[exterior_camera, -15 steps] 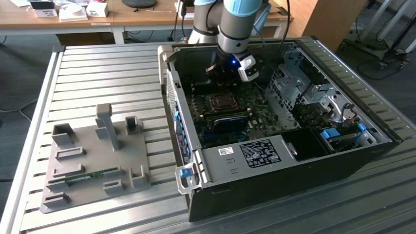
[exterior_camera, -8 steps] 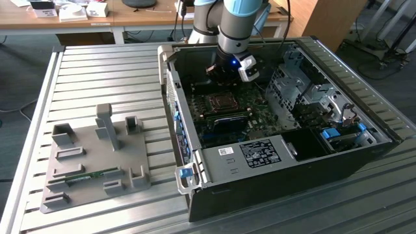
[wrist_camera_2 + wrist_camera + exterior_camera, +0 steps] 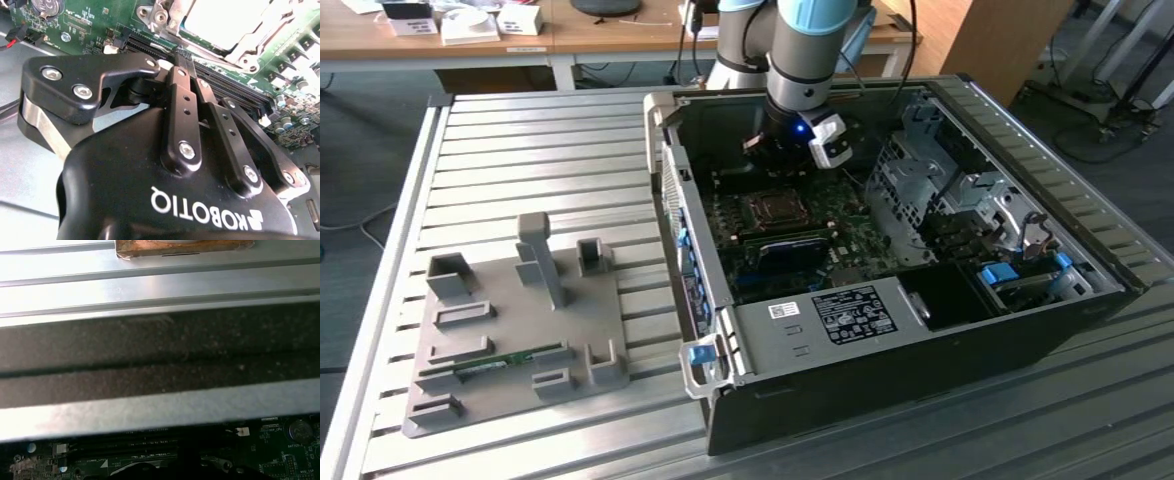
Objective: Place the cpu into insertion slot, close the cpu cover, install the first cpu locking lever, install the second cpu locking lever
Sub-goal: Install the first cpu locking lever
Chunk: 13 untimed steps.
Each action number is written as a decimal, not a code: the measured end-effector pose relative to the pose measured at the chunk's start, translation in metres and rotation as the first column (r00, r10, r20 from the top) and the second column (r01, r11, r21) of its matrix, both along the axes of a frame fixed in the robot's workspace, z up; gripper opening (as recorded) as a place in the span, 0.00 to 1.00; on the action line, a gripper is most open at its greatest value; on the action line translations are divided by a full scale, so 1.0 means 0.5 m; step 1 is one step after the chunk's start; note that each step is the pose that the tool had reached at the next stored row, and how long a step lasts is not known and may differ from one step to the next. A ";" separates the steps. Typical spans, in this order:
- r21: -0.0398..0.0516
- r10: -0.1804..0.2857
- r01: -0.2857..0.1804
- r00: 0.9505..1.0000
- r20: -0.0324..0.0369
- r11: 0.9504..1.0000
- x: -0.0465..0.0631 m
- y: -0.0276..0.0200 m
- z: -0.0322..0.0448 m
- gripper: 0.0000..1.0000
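My gripper (image 3: 783,166) hangs inside the open computer case, just above the green circuit board and a little behind the insertion slot (image 3: 775,211). In the second wrist view its two black fingers (image 3: 181,100) lie close together, shut, with nothing between them, and the gripper's tips (image 3: 184,59) sit over the long black memory slots. Just beyond them the cpu (image 3: 212,21) shows its pale face lying in the slot. The silver cpu cover (image 3: 252,40) frames it and looks laid down flat. I cannot make out how the locking levers stand.
The case (image 3: 881,330) lies on a slatted metal table (image 3: 520,150) with tall walls around the board. Drive cages and cables (image 3: 961,200) fill the exterior view's right. A grey fixture tray (image 3: 520,330) holding a memory stick lies on the exterior view's left.
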<state>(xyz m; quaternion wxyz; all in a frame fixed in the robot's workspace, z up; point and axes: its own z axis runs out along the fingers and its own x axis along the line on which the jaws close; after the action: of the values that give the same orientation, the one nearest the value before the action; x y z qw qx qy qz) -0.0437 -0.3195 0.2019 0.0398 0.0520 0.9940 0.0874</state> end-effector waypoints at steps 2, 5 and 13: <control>0.000 0.000 0.000 1.000 0.000 1.000 -0.001 0.0001 0.000 0.11; 0.000 -0.003 0.003 1.000 0.000 1.000 -0.001 0.0008 0.000 0.11; 0.000 -0.036 0.036 0.999 0.000 0.999 -0.001 0.0023 0.000 0.11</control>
<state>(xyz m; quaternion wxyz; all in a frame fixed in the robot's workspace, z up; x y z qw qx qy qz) -0.0442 -0.3184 0.2021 0.0414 0.0701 0.9929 0.0866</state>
